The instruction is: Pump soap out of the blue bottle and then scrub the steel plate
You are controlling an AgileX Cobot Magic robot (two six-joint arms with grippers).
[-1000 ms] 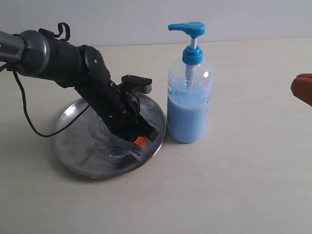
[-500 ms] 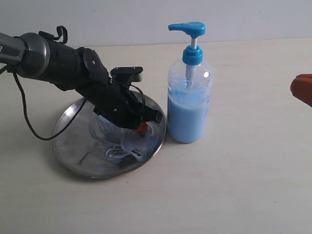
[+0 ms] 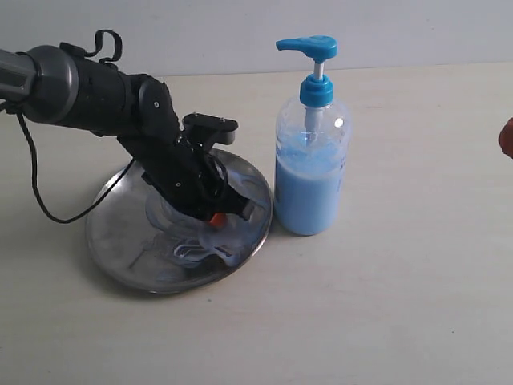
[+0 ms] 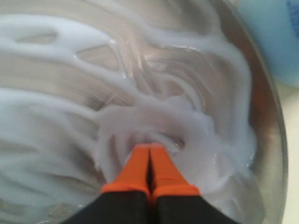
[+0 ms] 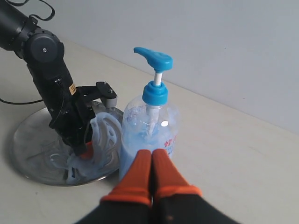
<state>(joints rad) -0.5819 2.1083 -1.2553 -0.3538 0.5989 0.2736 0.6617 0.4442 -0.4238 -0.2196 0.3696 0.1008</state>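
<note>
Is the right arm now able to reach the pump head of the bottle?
Probably yes. Nothing stands between the right tool and the pump head; the left arm is low over the plate, on the other side of the bottle.

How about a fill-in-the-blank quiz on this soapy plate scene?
1. The bottle stands upright beside the plate, and its pump head is coloured ____.
2. The left tool dips into the soap on the plate with its orange tips ____, not open.
3. The right tool, shut too, is off the plate and holds ____.

Missing words: blue; shut; nothing.
</note>
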